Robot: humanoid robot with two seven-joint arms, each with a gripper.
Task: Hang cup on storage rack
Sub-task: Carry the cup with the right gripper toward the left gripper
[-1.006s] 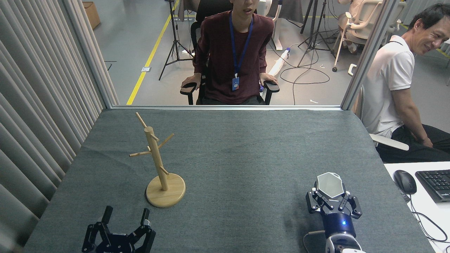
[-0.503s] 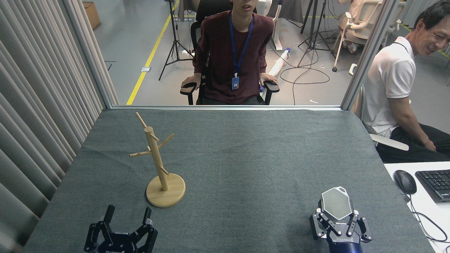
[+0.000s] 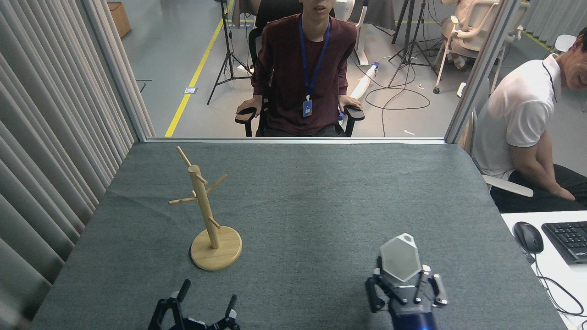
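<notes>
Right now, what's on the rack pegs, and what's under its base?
The wooden mug tree has every visible peg bare. The white hexagonal cup is in the right end effector, apart from it. Its disc base sits on grey table cloth; beneath is covered.

Near the rack, the left gripper points forward with fingers spread, while the right gripper clasps the cup.

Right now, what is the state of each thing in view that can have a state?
cup: held in the right gripper, not hung.
rack: upright on the table, all pegs bare.
right gripper: shut on the cup.
left gripper: open, holding nothing.
table: covered by grey cloth.
</notes>
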